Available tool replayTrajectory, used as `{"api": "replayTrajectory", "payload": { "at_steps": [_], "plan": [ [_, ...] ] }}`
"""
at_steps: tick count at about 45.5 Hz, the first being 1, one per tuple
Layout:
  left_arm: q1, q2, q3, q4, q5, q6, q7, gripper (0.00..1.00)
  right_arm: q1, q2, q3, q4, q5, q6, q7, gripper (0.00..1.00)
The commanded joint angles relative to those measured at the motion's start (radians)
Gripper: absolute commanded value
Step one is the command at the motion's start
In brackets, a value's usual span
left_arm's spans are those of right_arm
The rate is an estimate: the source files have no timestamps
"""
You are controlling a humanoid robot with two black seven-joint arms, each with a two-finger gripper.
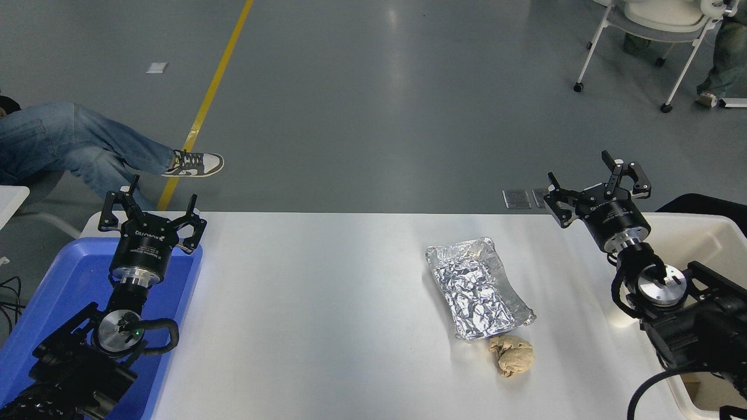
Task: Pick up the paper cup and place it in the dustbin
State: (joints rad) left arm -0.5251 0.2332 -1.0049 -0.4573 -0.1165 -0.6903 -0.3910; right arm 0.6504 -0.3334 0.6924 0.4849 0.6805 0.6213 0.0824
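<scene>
A small cream-white rounded shape (617, 315) peeks out at the left of my right wrist, standing on the table next to the bin. It looks like the paper cup, mostly hidden by the arm. The dustbin (709, 220) is a large cream-white bin at the table's right end, and my right arm reaches across it. My right gripper (595, 179) hangs open and empty above the table's far edge, well beyond that shape. My left gripper (153, 205) is parked open at the lower left.
A crumpled silver foil tray (478, 289) lies right of centre, with a tan paper ball (512, 356) just in front of it. A blue tray (58, 291) sits under my left arm. A person's legs (87, 149) stretch in at the far left. A wheeled chair (648, 23) stands at the top right.
</scene>
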Motion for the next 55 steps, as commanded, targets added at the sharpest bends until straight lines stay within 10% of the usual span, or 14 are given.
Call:
{"api": "replayTrajectory", "payload": {
  "at_steps": [1,15,55],
  "plan": [
    [0.000,0.000,-0.003,0.000,0.001,0.000,0.004,1.00,-0.008,0.001,-0.001,-0.006,-0.003,0.012,-0.001,1.00],
    [0.000,0.000,0.000,0.000,0.001,0.000,0.004,1.00,0.064,0.002,-0.085,-0.002,-0.068,0.009,0.000,1.00],
    [-0.001,0.000,0.000,0.000,0.001,0.000,0.004,1.00,1.118,-0.067,-1.471,0.484,-1.065,0.021,-0.001,1.00]
  ]
}}
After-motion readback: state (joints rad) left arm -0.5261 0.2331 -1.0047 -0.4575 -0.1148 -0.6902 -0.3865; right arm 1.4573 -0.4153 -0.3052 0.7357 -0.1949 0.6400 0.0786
